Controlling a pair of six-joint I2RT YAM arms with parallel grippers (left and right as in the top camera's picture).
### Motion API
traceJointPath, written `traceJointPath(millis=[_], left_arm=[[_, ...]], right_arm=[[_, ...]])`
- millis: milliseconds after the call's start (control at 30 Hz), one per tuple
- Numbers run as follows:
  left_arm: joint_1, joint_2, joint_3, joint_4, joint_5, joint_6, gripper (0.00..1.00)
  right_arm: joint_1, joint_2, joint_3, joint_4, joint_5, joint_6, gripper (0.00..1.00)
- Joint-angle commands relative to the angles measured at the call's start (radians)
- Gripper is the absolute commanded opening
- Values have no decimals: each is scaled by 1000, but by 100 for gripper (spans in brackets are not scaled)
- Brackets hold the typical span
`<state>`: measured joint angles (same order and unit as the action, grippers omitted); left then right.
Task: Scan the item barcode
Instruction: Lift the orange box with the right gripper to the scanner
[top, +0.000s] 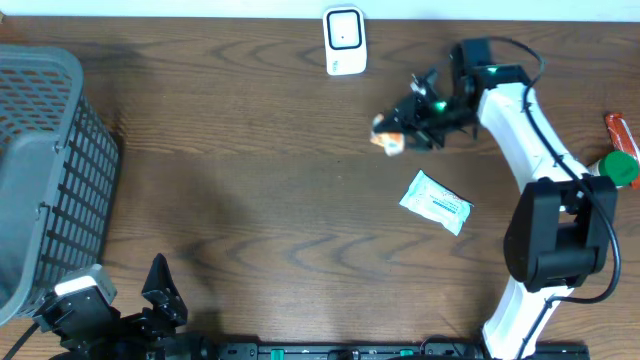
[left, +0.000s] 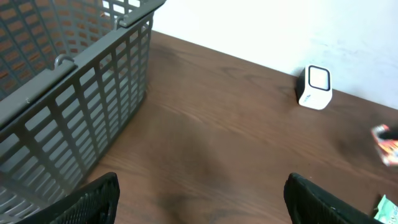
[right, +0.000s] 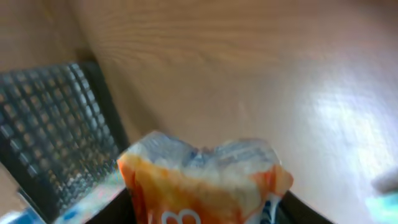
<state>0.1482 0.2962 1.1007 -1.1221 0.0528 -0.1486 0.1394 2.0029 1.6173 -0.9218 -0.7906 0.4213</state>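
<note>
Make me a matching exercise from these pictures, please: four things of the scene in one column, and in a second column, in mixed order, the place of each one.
Things:
1. orange packet
2. pale blue packet
3. grey basket
4. white scanner

Places:
A. at the far edge of the table
B. at the left side of the table
C. lying flat on the wood, towards the right
D. between the fingers of the right gripper

Right pairs: 1-D, 2-C, 3-B, 4-A.
</note>
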Motion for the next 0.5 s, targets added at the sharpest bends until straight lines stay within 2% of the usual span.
traceJointPath(millis=[0,133,233,267,467], left_arm=[[-4,-5,2,0,-5,17,85],[-4,-5,2,0,-5,17,85],[-4,-5,2,0,-5,17,85],[-4,-5,2,0,-5,17,85],[-4,-5,2,0,-5,17,85]], right_arm=[[66,0,13,113,63,55,44],[132,0,18,363,212,64,47],[174,0,18,547,410,44,36],[188,0,18,604,489,32,36],[290,17,18,912,1030,-37,48]])
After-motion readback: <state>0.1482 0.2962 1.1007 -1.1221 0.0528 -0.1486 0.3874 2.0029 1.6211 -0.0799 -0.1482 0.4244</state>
